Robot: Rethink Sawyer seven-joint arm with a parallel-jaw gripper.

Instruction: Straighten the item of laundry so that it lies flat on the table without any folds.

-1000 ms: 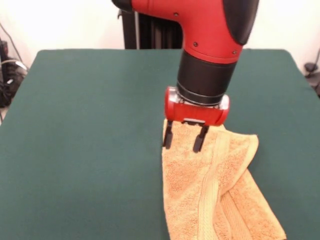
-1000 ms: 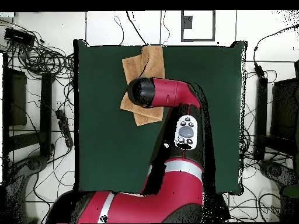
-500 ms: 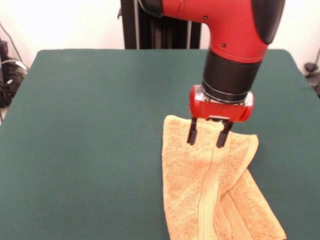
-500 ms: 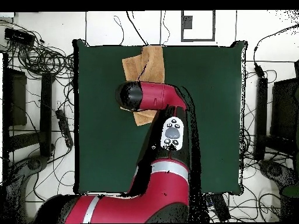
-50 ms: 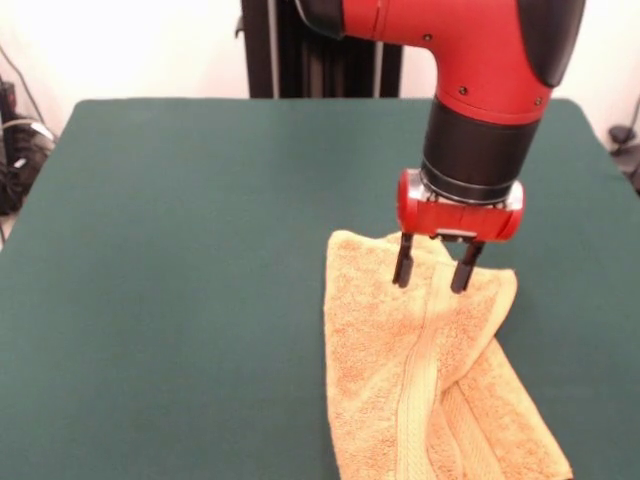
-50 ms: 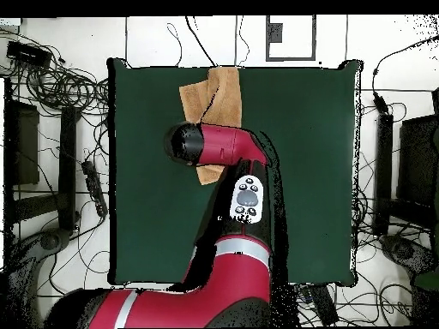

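Note:
The item of laundry, an orange-tan towel (image 5: 420, 370), lies crumpled on the dark green table (image 5: 170, 250). One layer is folded diagonally over another, and a paler band stripe runs along its length. Its near end runs off the picture's bottom. My gripper (image 5: 432, 272) hangs open over the towel's far edge, toward its right corner. The black fingertips (image 5: 403, 271) are at or just above the cloth, with nothing between them. In the overhead view the towel (image 6: 216, 96) reaches the table's top edge (image 6: 283, 67), and the arm's head (image 6: 187, 144) covers its lower part and the gripper.
The red arm (image 6: 240, 206) stretches across the table's middle in the overhead view. Cables and black stands (image 6: 60, 154) crowd the floor on the left, and more gear (image 6: 399, 171) stands on the right.
In the front view my gripper has moved to the right along the towel's far edge, from the left corner toward the right one. It stayed open. The towel has not moved.

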